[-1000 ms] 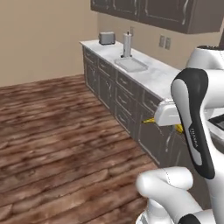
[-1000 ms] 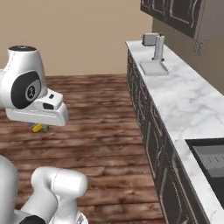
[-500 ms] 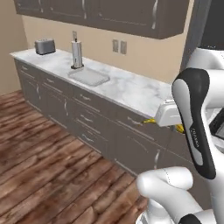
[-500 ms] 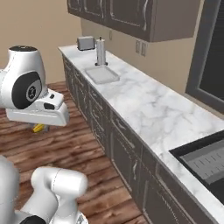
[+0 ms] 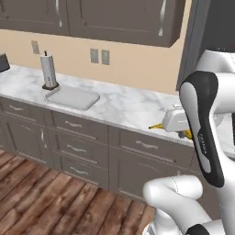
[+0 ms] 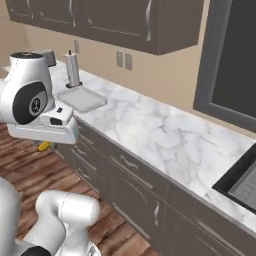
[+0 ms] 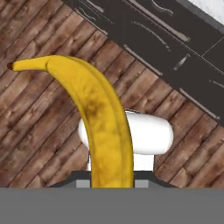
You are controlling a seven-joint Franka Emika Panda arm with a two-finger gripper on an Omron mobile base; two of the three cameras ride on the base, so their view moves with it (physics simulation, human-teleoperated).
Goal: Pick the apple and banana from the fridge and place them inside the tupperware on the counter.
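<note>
A yellow banana (image 7: 98, 113) rises from the bottom of the hand view, its dark tip curving up and to the left over wooden floorboards; the hand is closed on its lower end, and the fingertips themselves show on either side of the fruit. In the left base view a sliver of the banana (image 5: 157, 125) pokes out beside the hand (image 5: 176, 121), held in front of the white marble surface (image 5: 124, 103). The shallow grey tupperware (image 5: 72, 97) sits on that surface well to the left, just beside a paper-towel roll (image 5: 48, 70); no apple can be seen inside it from here.

Likely risks: the grip sits at one end, so the long free part could swing or slip out during the carry; a drop now would land on the floor; released too near the rim, the curved fruit might roll out.
</note>
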